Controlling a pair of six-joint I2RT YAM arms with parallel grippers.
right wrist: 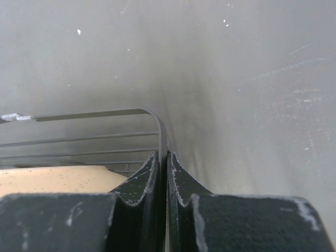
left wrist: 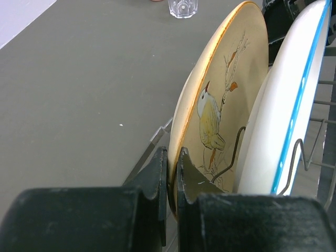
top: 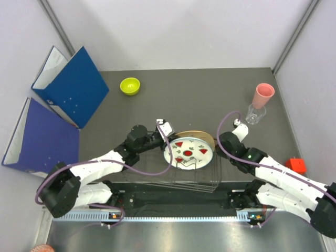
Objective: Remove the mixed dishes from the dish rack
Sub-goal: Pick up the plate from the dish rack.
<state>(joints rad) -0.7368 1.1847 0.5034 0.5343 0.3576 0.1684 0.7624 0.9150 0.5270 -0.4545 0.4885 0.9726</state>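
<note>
Both reach inward: left claw (left wrist: 173, 160) pinches tan plate (left wrist: 226, 79), right claw (right wrist: 167, 160) pinches rack (right wrist: 94, 114).

Two plates stood on the table: one tan plate (top: 198, 132) and one white plate (top: 188, 152) with red marks, both in the single black wire dish rack (top: 202, 178). Far left sat one green bowl (top: 130, 85); far right, one pink cup (top: 262, 95) and one glass tumbler (top: 254, 114). Two blue binders (top: 71, 86) (top: 39, 137) stood at left, one orange-red block (top: 295, 165) at right. Two robot arms (top: 105, 165) (top: 283, 176) reached in.
</note>
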